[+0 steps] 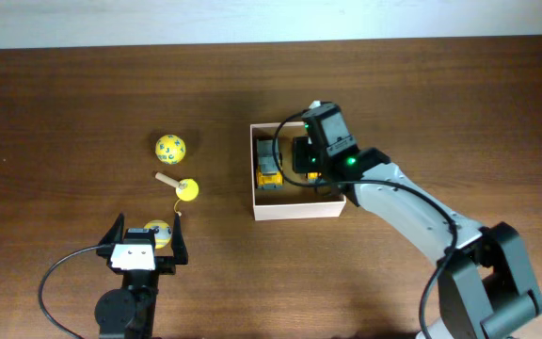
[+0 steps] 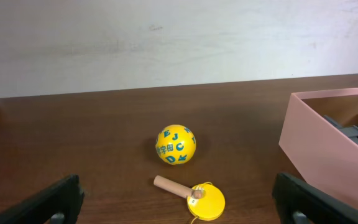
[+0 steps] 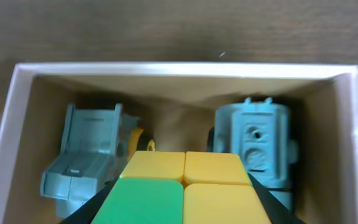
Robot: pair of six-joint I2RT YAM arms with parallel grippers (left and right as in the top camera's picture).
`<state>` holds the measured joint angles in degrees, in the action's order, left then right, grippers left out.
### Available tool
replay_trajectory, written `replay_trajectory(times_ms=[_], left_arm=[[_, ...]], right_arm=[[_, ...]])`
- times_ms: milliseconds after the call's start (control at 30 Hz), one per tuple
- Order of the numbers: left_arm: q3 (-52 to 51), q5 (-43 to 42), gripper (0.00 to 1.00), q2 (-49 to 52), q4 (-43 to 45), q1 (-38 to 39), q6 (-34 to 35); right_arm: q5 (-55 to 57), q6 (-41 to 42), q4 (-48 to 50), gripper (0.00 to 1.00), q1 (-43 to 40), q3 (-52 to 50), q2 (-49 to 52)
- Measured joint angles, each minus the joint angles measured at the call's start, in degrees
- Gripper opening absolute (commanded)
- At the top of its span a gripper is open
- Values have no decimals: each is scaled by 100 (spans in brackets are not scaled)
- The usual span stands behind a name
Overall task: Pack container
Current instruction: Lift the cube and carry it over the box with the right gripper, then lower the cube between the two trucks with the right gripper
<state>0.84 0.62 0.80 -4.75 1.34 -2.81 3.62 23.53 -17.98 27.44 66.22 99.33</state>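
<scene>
The container (image 1: 294,211), a square box with white walls, holds two grey and yellow toy trucks (image 1: 269,169) (image 1: 304,155). My right gripper (image 1: 320,143) hangs over its far right part, shut on a cube with yellow and green tiles (image 3: 216,171). In the right wrist view the cube is above the container (image 3: 185,68), between the trucks (image 3: 86,155) (image 3: 257,146). My left gripper (image 1: 145,247) is open near the front left. A small yellow ball (image 1: 158,231) lies on the table below it. The left wrist view shows the open fingers (image 2: 179,216) wide apart.
A yellow ball with blue letters (image 1: 170,148) (image 2: 175,144) lies left of the container. Nearer the left gripper is a yellow disc on a wooden stick (image 1: 183,188) (image 2: 197,198), with a string. The container's side wall (image 2: 325,155) shows at the right of the left wrist view.
</scene>
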Motion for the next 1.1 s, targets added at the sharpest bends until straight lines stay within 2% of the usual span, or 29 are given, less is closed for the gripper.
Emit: replay_trajectory(times_ms=[1100], left_arm=[[0, 0, 99, 0, 0, 0, 0]], right_arm=[[404, 26, 372, 48, 269, 2, 291]])
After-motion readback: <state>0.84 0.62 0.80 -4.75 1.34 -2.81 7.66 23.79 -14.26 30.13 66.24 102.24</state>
